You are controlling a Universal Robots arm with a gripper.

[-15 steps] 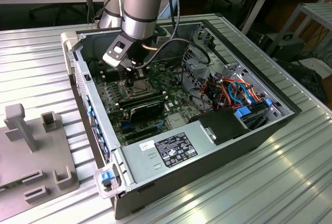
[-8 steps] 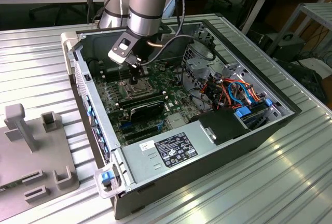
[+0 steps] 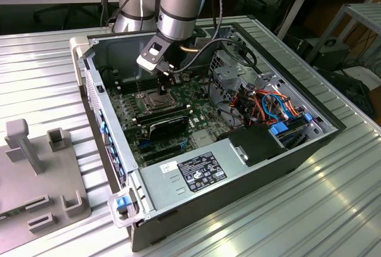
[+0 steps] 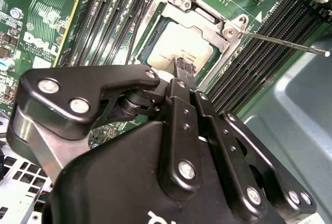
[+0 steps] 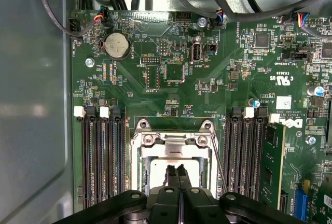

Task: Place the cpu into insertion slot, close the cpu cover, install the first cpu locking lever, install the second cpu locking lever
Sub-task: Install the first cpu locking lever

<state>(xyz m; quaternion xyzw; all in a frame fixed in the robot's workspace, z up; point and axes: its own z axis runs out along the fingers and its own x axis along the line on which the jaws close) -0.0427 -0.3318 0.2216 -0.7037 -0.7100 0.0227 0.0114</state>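
Note:
The cpu (image 4: 174,45) (image 5: 155,175) lies flat in the insertion slot (image 3: 149,97) of the green motherboard, its silver-grey top showing through the window of the cpu cover (image 4: 207,26) (image 5: 174,149). That silvery cover looks lowered around the chip. My gripper (image 3: 168,81) (image 4: 182,64) (image 5: 176,171) hangs just over the chip's middle, fingers shut together with nothing between them. Whether the tips touch the chip I cannot tell. One thin locking lever (image 4: 280,41) (image 5: 220,169) sticks out free from the socket's corner.
Long black memory slots (image 5: 98,156) (image 5: 244,151) flank the socket on both sides. The grey case wall (image 5: 31,105) stands close by. Coloured cables (image 3: 268,105) and a power supply (image 3: 196,171) fill the case's near end. A grey fixture block (image 3: 36,168) rests at the exterior view's left.

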